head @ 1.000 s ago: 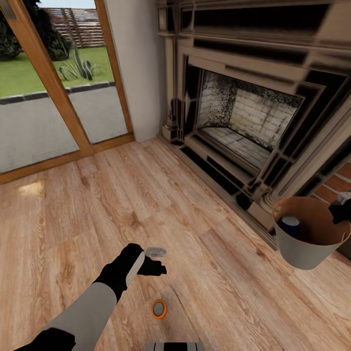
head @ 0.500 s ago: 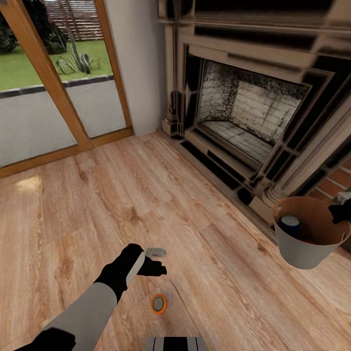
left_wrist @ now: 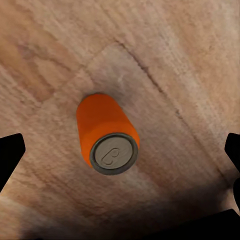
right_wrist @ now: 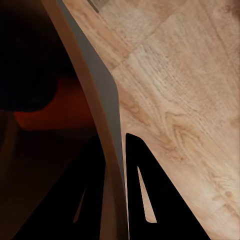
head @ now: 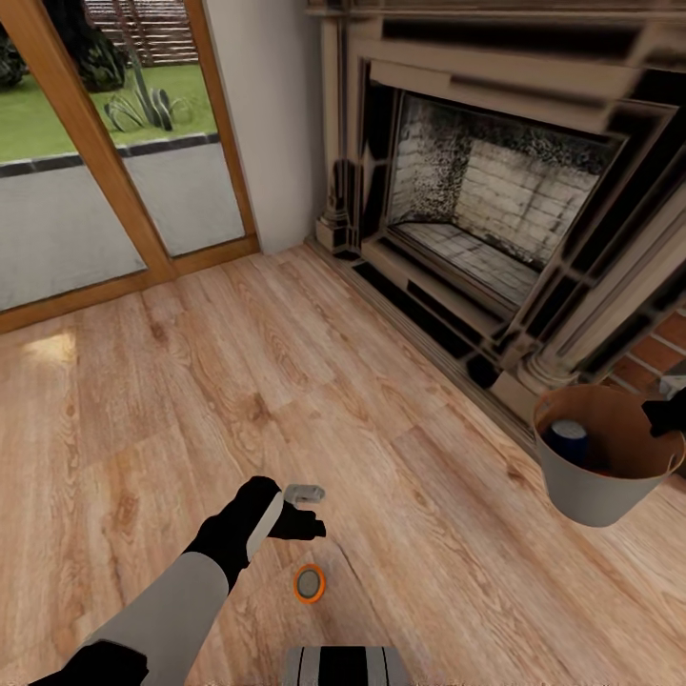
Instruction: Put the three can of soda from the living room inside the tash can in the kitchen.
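Comparing with the head view a second earlier, the fireplace (head: 495,219) sits higher in frame and the orange can (head: 310,583) slightly higher: the camera has shifted, not the objects. That can stands upright on the wood floor (head: 171,381), below the left gripper (head: 307,509); its fingers (left_wrist: 10,155) are spread wide and empty, straddling it. The right gripper (head: 667,416) is clamped on the trash can (head: 591,491) rim, blue can (head: 568,441) inside. Judgement: one can remains to collect.
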Robot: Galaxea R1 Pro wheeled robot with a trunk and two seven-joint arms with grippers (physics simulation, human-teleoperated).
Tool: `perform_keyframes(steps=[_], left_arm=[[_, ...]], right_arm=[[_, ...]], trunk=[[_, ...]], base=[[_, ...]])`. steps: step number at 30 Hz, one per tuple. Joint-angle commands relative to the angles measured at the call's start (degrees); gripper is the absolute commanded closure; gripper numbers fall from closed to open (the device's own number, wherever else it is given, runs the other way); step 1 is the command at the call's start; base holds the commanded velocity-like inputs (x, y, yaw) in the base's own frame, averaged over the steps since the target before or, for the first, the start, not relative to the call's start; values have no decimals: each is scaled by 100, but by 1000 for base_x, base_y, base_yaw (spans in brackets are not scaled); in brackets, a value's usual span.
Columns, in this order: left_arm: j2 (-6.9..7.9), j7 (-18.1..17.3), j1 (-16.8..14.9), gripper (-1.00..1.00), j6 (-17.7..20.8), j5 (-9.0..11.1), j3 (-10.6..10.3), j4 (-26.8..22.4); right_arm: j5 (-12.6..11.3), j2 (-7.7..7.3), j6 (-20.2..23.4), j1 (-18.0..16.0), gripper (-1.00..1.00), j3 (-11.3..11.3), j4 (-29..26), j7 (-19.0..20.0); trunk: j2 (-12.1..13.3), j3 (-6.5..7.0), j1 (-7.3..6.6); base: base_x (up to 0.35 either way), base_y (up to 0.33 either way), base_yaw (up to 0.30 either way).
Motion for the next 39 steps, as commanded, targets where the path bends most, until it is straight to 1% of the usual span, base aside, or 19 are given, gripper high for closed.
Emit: perform_keyframes(steps=[1,6,9,16,18,19,21,22,23,24,25,26,27,28,29,32,35,39], left_arm=[[0,0,0,-100,3,1,1,0],[0,-3,0,-100,4,1,1,0],[0,-4,0,-100,2,1,1,0],[0,-8,0,-100,1,1,1,0],[0,-5,0,-100,3,1,1,0],[0,-6,0,-100,2,1,1,0],[0,-7,0,-100,1,1,1,0],[0,-7,0,-100,2,1,1,0],[0,-8,0,-100,2,1,1,0],[0,-8,0,-100,1,1,1,0],[-3,-8,0,-100,2,1,1,0],[-4,-8,0,-100,2,1,1,0],[-6,-8,0,-100,2,1,1,0],[-7,-8,0,-100,4,1,1,0],[-8,-7,0,-100,2,1,1,0],[-7,-7,0,-100,5,1,1,0],[-7,-8,0,-100,7,2,2,0],[-7,-8,0,-100,8,4,2,0]], right_arm=[[-11,0,10,-5,100,-4,0,12],[-11,-1,10,-5,100,-4,-1,12],[-11,-4,10,-7,100,-4,-6,14],[-4,-3,10,-138,100,4,1,14],[179,0,10,-282,100,13,8,45],[321,3,10,-358,100,15,8,172],[483,5,10,-433,100,16,6,350],[690,8,10,-493,100,15,0,547],[810,9,10,-520,100,15,-2,646],[1195,20,10,-632,100,11,-10,939],[1431,25,10,-725,100,9,-10,1131],[1538,27,10,-769,100,10,-12,1226],[1811,31,10,-871,100,12,-15,1480],[1886,31,10,-898,100,12,-16,1551],[2072,28,10,-963,100,13,-49,1715],[2253,24,10,-1005,100,13,-148,1894],[2537,14,10,-1042,100,14,-233,2194],[2794,16,10,-1099,100,14,-337,2440]], trunk=[[-42,-27,21],[-243,-162,131],[-243,-188,131],[-243,-251,131],[-243,-269,131],[-243,-278,131],[-243,-296,131],[-243,-305,131],[-243,-314,131],[-243,-323,131],[-243,-332,131],[-243,-341,131],[-243,-350,131],[-243,-359,131],[-243,-368,131],[-243,-395,131],[-243,-422,131],[-243,-458,131]], base=[[0,0,0],[0,0,0],[0,0,0],[0,0,0],[0,0,0],[0,0,0],[0,0,0],[0,0,0],[0,0,0],[0,0,0],[0,0,0],[0,0,0],[0,0,0],[0,0,0],[0,0,0],[0,0,0],[0,0,0],[0,0,0]])
